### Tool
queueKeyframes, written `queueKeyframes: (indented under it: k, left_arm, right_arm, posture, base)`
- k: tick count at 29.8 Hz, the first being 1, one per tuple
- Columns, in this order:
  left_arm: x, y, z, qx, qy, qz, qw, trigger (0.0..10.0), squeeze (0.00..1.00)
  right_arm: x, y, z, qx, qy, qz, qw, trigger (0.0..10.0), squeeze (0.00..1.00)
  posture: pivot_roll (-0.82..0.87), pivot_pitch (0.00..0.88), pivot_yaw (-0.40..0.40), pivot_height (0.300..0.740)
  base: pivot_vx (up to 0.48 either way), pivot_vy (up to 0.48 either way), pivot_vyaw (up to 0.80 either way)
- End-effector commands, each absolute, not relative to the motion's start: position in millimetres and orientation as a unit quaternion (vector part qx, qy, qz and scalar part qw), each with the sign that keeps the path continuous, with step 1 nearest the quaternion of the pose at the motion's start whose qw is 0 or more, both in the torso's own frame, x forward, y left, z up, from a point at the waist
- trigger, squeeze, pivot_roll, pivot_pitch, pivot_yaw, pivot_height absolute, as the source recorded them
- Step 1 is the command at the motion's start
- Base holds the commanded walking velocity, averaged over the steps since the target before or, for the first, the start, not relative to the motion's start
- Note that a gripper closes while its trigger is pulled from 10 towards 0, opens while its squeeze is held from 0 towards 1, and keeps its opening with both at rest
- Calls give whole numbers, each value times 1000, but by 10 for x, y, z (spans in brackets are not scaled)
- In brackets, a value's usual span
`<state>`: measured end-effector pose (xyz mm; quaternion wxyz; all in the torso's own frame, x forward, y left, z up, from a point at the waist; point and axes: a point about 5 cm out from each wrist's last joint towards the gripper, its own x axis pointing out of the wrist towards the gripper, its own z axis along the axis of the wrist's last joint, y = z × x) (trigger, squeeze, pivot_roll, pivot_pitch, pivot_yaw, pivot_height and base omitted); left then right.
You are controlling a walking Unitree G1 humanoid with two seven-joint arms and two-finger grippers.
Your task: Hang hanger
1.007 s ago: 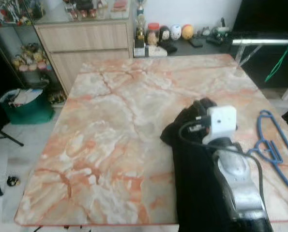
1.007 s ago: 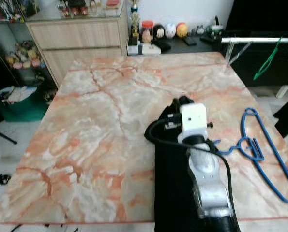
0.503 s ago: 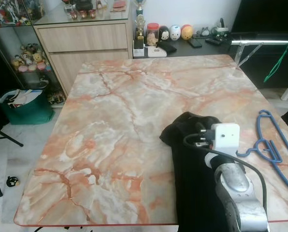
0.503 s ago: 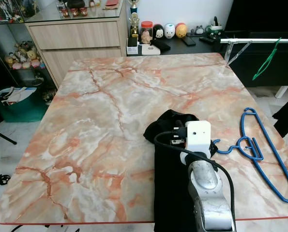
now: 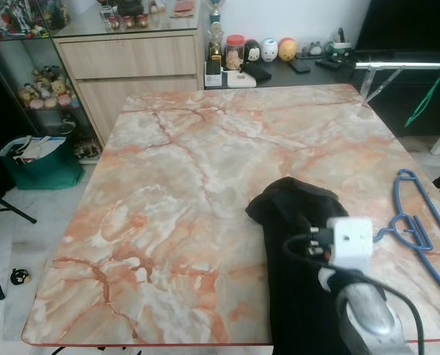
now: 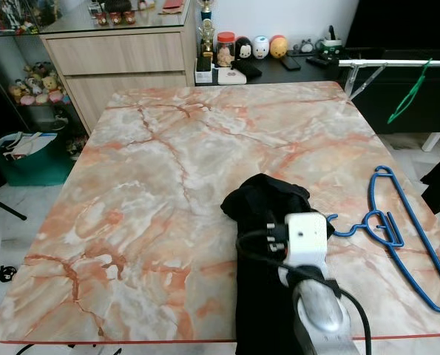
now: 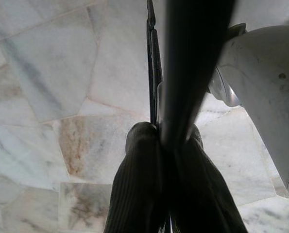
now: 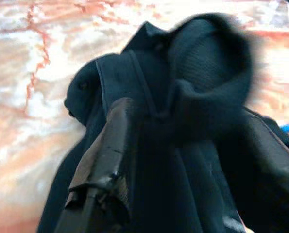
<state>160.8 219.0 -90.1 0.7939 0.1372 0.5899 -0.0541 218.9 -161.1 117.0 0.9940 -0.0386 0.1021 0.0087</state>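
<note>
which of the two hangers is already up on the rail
The green hanger hangs from the metal rail beyond the table; the blue hanger lies flat on the marble table.

A marble table (image 6: 168,163) veined in orange and pink carries two things. A black garment (image 6: 268,203) lies bunched near its front edge, draping over that edge. Just beside the garment, toward the table's right edge, lies a blue hanger (image 6: 397,229), flat.

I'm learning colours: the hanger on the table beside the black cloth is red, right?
Not red. The hanger is blue, as the right eye view shows. It does lie on the table beside the black cloth.
</note>
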Motion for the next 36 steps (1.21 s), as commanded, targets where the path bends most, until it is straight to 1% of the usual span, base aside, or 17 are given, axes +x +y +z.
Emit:
queueKeyframes:
  k: [1, 5, 7, 8, 9, 12, 14, 15, 19, 20, 22, 27, 28, 31, 36]
  left_arm:
    - [1576, 2237, -903, 149, 595, -56, 788, 10000, 0]
    - [1578, 2241, -901, 150, 594, -58, 788, 10000, 0]
    - [1583, 2242, -899, 151, 594, -59, 788, 10000, 0]
    - [1584, 2241, -899, 151, 594, -59, 788, 10000, 0]
    - [1586, 2240, -898, 151, 594, -59, 788, 10000, 0]
    - [1589, 2238, -898, 149, 593, -57, 789, 10000, 0]
    - [1595, 2235, -896, 147, 593, -56, 790, 10000, 0]
    - [1595, 2235, -896, 147, 593, -56, 790, 10000, 0]
    - [1599, 2235, -895, 147, 592, -54, 791, 10000, 0]
    - [1600, 2234, -894, 147, 592, -54, 791, 10000, 0]
    - [1602, 2237, -893, 147, 591, -54, 791, 10000, 0]
    - [1609, 2232, -891, 146, 589, -54, 793, 10000, 0]
    - [1615, 2227, -890, 143, 586, -51, 796, 10000, 0]
    - [1621, 2228, -888, 142, 584, -48, 798, 10000, 0]
    - [1628, 2236, -885, 142, 581, -41, 800, 10000, 0]
  right_arm:
    - [2141, -1608, 1207, -44, 107, 5, 993, 10000, 1000]
    - [2039, -1654, 1131, -43, 143, -19, 989, 10000, 1000]
    - [2052, -1683, 1168, -33, 123, -34, 991, 10000, 1000]
    - [2068, -1669, 1212, -23, 106, -31, 994, 10000, 671]
    - [2082, -1646, 1254, -16, 90, -23, 996, 10000, 0]
    - [2090, -1590, 1329, -23, 59, -10, 998, 10000, 0]
    - [2061, -1582, 1417, -19, 23, -18, 999, 10000, 0]
    - [2061, -1582, 1417, -19, 23, -18, 999, 10000, 0]
    - [1995, -1551, 1541, -31, -26, -11, 999, 10000, 0]
    - [1969, -1538, 1570, -46, -41, -5, 998, 10000, 0]
    - [1960, -1532, 1570, -61, -47, -1, 997, 10000, 0]
    - [2010, -1634, 1431, -82, -55, -26, 995, 10000, 0]
    - [2035, -1658, 1360, -112, -58, -19, 992, 10000, 0]
    - [2067, -1697, 1272, -143, -54, -11, 988, 10000, 0]
    - [2119, -1767, 1210, -145, -53, -19, 988, 10000, 0]
  posture:
    - [12, 0, 31, 740]
    - [4, 0, 33, 740]
    - [3, 0, 35, 740]
    - [5, 0, 34, 740]
    - [6, 0, 34, 740]
    - [12, 0, 29, 740]
    - [12, 0, 27, 740]
    - [12, 0, 27, 740]
    - [8, 0, 28, 740]
    - [8, 0, 28, 740]
    - [2, 0, 29, 740]
    - [-9, 0, 40, 740]
    - [-5, 0, 46, 740]
    - [-7, 0, 46, 740]
    - [2, 0, 43, 740]
  base:
    - [0, 0, 0]
    - [0, 0, 0]
    - [0, 0, 0]
    - [0, 0, 0]
    - [0, 0, 0]
    - [0, 0, 0]
    - [0, 0, 0]
    - [0, 0, 0]
    - [0, 0, 0]
    - [0, 0, 0]
    - [0, 0, 0]
    - [0, 0, 0]
    - [0, 0, 0]
    - [0, 0, 0]
    - [0, 0, 0]
